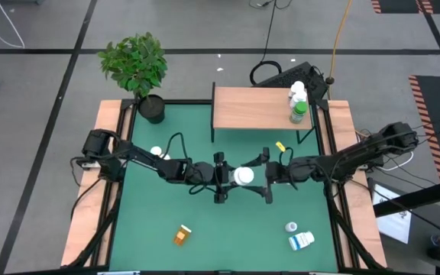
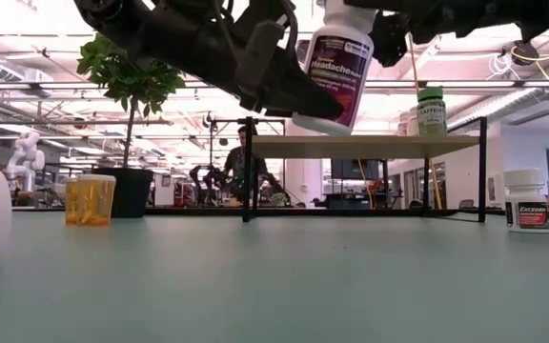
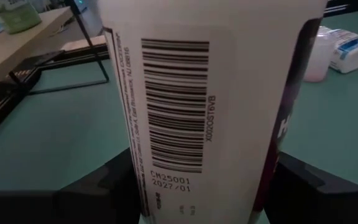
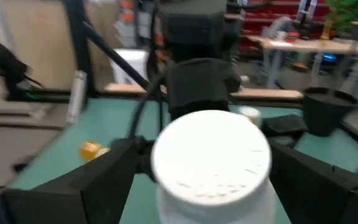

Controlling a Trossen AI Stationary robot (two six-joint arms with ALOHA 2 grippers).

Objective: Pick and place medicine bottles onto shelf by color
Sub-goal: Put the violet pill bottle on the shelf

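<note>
- The left gripper [image 1: 221,180] sits over the middle of the green table [image 1: 205,229], its dark fingers [image 3: 98,190] closed on the body of a dark purple headache-medicine bottle [image 2: 335,67].
- The low view shows this bottle lifted well clear of the table top and tilted, white cap up; the left wrist view is filled by its barcode label.
- The right gripper [image 1: 267,180] faces the left one from the other side of the same bottle. In the right wrist view its fingers [image 4: 104,180] stand spread on either side of the white cap [image 4: 211,158], and I cannot tell whether they touch the bottle.
- The shelf [image 1: 254,108], a light-wood board on thin black legs, stands at the far edge of the table; at its right end are a green bottle [image 1: 299,113] and white bottles [image 1: 297,92] close together.
- On the table, an amber-orange bottle [image 1: 182,234] lies on its side near the front, left of centre.
- A blue-labelled white bottle [image 1: 302,241] lies near the front right, with a small white-capped bottle [image 1: 291,227] just beside it.
- Another white-capped bottle [image 1: 156,152] stands by the left arm, partly hidden.
- A potted plant [image 1: 137,69] is at the far left corner.
</note>
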